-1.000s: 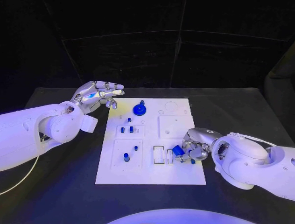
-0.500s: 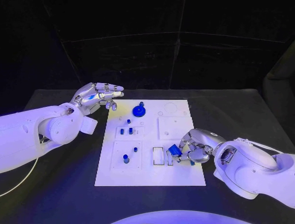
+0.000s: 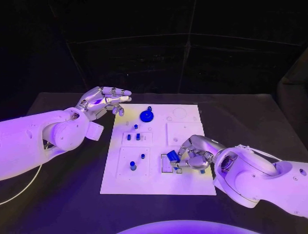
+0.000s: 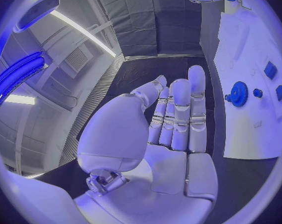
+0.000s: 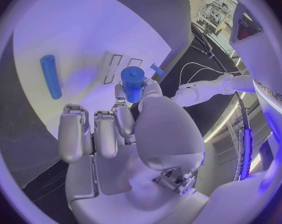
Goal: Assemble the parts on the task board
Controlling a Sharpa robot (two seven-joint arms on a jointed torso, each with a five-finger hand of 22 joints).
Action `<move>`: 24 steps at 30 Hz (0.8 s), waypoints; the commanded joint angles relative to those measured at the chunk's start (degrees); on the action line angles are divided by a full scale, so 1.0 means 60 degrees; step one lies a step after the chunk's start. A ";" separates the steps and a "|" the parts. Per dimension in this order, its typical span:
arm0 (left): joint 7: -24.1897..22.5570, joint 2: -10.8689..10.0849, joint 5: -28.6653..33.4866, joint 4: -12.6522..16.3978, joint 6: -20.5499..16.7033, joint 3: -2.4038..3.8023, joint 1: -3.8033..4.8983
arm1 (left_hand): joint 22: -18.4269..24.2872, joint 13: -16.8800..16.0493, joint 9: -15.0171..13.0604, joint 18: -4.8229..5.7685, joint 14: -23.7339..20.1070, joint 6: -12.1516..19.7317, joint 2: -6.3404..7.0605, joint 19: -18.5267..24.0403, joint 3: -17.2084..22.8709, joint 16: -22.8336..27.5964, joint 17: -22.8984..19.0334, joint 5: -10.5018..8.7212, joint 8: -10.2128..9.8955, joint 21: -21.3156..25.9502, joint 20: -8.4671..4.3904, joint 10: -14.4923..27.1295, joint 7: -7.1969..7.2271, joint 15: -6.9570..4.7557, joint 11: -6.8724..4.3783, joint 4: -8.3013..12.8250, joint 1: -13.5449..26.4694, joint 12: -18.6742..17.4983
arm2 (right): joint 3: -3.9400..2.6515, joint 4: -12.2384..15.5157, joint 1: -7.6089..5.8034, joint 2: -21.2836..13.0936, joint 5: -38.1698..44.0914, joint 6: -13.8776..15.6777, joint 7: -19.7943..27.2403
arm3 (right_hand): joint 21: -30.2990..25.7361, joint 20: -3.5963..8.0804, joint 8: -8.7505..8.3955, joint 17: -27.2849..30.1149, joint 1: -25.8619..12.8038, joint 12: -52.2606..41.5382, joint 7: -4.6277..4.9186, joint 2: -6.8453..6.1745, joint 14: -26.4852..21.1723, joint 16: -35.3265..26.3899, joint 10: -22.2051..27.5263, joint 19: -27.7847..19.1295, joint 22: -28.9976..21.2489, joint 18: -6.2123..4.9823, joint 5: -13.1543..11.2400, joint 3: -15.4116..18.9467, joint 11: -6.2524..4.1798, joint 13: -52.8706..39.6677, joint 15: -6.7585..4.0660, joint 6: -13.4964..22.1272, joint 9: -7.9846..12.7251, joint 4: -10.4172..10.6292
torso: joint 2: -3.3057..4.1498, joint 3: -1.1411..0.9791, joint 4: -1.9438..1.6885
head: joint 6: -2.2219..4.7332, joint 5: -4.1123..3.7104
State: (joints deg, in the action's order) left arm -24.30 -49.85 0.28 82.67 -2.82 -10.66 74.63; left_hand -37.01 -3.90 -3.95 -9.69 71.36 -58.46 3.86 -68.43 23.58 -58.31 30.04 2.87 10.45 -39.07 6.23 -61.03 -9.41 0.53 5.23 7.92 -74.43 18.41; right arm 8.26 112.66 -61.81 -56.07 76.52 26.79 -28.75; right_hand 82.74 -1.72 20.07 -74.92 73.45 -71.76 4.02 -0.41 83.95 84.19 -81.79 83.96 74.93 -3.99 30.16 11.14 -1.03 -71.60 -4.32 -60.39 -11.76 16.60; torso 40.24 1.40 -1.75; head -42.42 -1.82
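Task board (image 3: pixel 185 183), one blue part (image 3: pixel 172 155), right hand (image 3: pixel 193 155)

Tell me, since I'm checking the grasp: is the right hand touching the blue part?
Touching. The right wrist view shows the blue part pinched between the right hand's thumb and a fingertip.

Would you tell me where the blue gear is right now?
In the head view the blue gear sits at the task board's far end, nearest the left hand.

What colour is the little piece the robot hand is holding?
Blue. The right robot hand pinches the blue part; the right wrist view shows it best.
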 commanded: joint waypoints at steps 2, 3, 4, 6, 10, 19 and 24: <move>-0.0051 0.0005 0.0031 0.0034 0.0109 0.0008 0.0010 | 0.0015 -0.0003 0.0016 -0.0132 -0.0089 -0.0050 -0.0049 0.0065 -0.0058 0.0047 -0.0016 -0.0006 -0.0063 0.0060 0.0007 0.0024 -0.0011 0.0005 0.0037 0.0003 0.0060 0.0045 | -0.0005 -0.0096 -0.0014 0.0147 -0.0351 -0.0297 -0.0289 | -0.0025 0.0062 0.0000 -0.0317 -0.0199 0.0029 -0.0119 0.0070 0.0622 0.0014 -0.0071 0.0103 -0.0028 0.0146 -0.0126 0.0111 -0.0019 0.0029 -0.0102 -0.0230 -0.0256 0.0005 | 0.0004 0.0002 0.0004 | -0.0013 0.0025; -0.0050 0.0005 0.0031 0.0037 0.0108 0.0008 0.0010 | 0.0016 -0.0002 0.0016 -0.0132 -0.0089 -0.0049 -0.0049 0.0065 -0.0061 0.0047 -0.0017 -0.0006 -0.0064 0.0062 0.0007 0.0026 -0.0012 0.0005 0.0037 0.0002 0.0061 0.0045 | -0.0005 -0.0129 -0.0014 0.0199 -0.0382 -0.0330 -0.0350 | -0.0028 0.0067 0.0006 -0.0327 -0.0238 0.0031 -0.0130 0.0092 0.0623 0.0017 -0.0079 0.0102 -0.0032 0.0145 -0.0143 0.0128 -0.0027 0.0020 -0.0108 -0.0259 -0.0268 0.0007 | -0.0001 0.0002 0.0014 | -0.0031 0.0041; -0.0049 0.0005 0.0031 0.0041 0.0107 0.0008 0.0010 | 0.0016 -0.0002 0.0016 -0.0132 -0.0089 -0.0049 -0.0049 0.0065 -0.0061 0.0047 -0.0017 -0.0006 -0.0064 0.0062 0.0007 0.0026 -0.0012 0.0005 0.0037 0.0002 0.0061 0.0045 | -0.0005 -0.0167 -0.0014 0.0264 -0.0424 -0.0360 -0.0420 | -0.0031 0.0070 0.0010 -0.0323 -0.0262 0.0031 -0.0135 0.0104 0.0623 0.0015 -0.0083 0.0100 -0.0038 0.0144 -0.0152 0.0138 -0.0031 0.0015 -0.0112 -0.0275 -0.0275 0.0009 | -0.0002 0.0002 0.0019 | -0.0039 0.0044; -0.0048 0.0006 0.0031 0.0045 0.0107 0.0008 0.0011 | 0.0016 -0.0002 0.0016 -0.0132 -0.0089 -0.0049 -0.0049 0.0065 -0.0061 0.0047 -0.0017 -0.0006 -0.0064 0.0062 0.0007 0.0026 -0.0012 0.0005 0.0037 0.0002 0.0061 0.0045 | -0.0006 -0.0213 -0.0014 0.0351 -0.0468 -0.0370 -0.0505 | -0.0031 0.0073 0.0012 -0.0325 -0.0284 0.0030 -0.0141 0.0120 0.0623 0.0015 -0.0087 0.0102 -0.0035 0.0144 -0.0155 0.0146 -0.0035 0.0008 -0.0115 -0.0287 -0.0281 0.0010 | 0.0000 0.0004 0.0024 | -0.0039 0.0048; -0.0046 0.0017 0.0031 0.0050 0.0102 0.0008 0.0011 | 0.0016 -0.0002 0.0016 -0.0132 -0.0089 -0.0049 -0.0049 0.0065 -0.0061 0.0047 -0.0017 -0.0006 -0.0064 0.0062 0.0007 0.0026 -0.0012 0.0005 0.0037 0.0002 0.0061 0.0045 | -0.0006 -0.0321 -0.0014 0.0549 -0.0526 -0.0294 -0.0694 | -0.0033 0.0078 0.0016 -0.0340 -0.0308 0.0041 -0.0151 0.0151 0.0625 0.0020 -0.0090 0.0102 -0.0037 0.0144 -0.0155 0.0154 -0.0044 0.0009 -0.0122 -0.0310 -0.0293 0.0007 | 0.0001 -0.0004 0.0031 | -0.0039 0.0066; -0.0044 0.0028 0.0031 0.0048 0.0087 0.0008 0.0012 | 0.0023 0.0001 0.0019 -0.0131 -0.0089 -0.0034 -0.0045 0.0061 -0.0078 0.0044 -0.0027 -0.0006 -0.0073 0.0070 0.0008 0.0044 -0.0016 0.0007 0.0042 0.0002 0.0070 0.0038 | -0.0006 -0.0413 -0.0014 0.0758 -0.0541 -0.0244 -0.0931 | -0.0029 0.0117 0.0030 -0.0384 -0.0653 0.0081 -0.0205 0.0197 0.0635 0.0032 -0.0132 0.0115 -0.0018 0.0148 -0.0544 0.0364 -0.0090 -0.0027 -0.0162 -0.0427 -0.0380 0.0008 | -0.0004 -0.0009 0.0031 | -0.0079 0.0065; -0.0041 0.0034 0.0031 0.0046 0.0091 0.0009 0.0012 | 0.0023 0.0001 0.0019 -0.0131 -0.0089 -0.0034 -0.0045 0.0061 -0.0078 0.0044 -0.0027 -0.0006 -0.0073 0.0070 0.0008 0.0044 -0.0016 0.0007 0.0042 0.0002 0.0070 0.0038 | -0.0006 -0.0466 -0.0014 0.0811 -0.0505 -0.0227 -0.0961 | -0.0036 0.0140 0.0008 -0.0392 -0.1090 0.0174 -0.0223 0.0192 0.0635 0.0025 -0.0147 0.0121 -0.0015 0.0150 -0.1770 0.0652 -0.0105 -0.0030 -0.0178 -0.0450 -0.0476 0.0006 | -0.0004 -0.0003 0.0028 | -0.0069 0.0058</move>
State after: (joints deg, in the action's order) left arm -24.24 -49.71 0.28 82.84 -2.82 -10.66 74.63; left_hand -36.94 -3.90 -3.89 -9.69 71.36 -58.46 3.86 -68.43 23.58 -58.31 29.93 2.87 10.23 -38.84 6.23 -61.03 -9.41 0.53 5.23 7.91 -74.43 18.41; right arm 8.26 109.88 -61.81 -51.29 73.59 25.53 -33.74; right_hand 82.74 -1.32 20.50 -74.91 67.38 -70.93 2.44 0.90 84.14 84.19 -82.72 83.96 74.80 -3.98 20.79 14.80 -1.96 -71.64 -4.96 -63.08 -14.65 16.62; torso 40.23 1.36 -1.59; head -42.86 -1.44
